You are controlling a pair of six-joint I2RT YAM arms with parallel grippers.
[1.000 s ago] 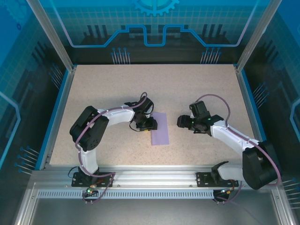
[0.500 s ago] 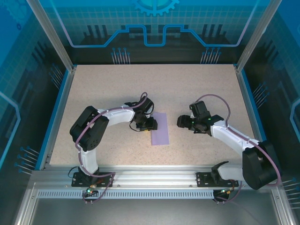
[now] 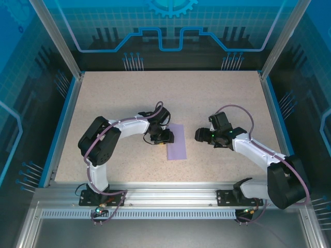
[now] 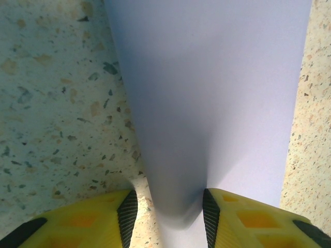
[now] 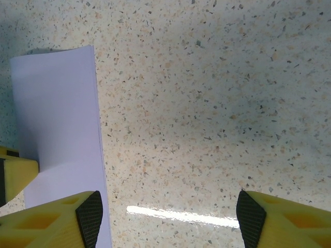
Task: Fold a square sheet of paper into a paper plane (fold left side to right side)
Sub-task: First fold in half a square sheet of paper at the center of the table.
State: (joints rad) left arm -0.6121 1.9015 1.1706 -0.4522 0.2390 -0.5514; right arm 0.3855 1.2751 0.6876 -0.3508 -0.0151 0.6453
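One lavender square sheet of paper (image 3: 177,142) lies just below the middle of the speckled table (image 3: 207,98), doubled over into a narrow strip. Its long axis runs top to bottom of the overhead view, leaning a touch to the left at the top. There are two grippers. The left gripper (image 3: 165,137) is at the strip's left edge, jaws half closed on the rounded fold bulging between its yellow fingers (image 4: 243,217). The right gripper (image 3: 199,135) hangs just right of the strip, jaws wide and holding nothing.
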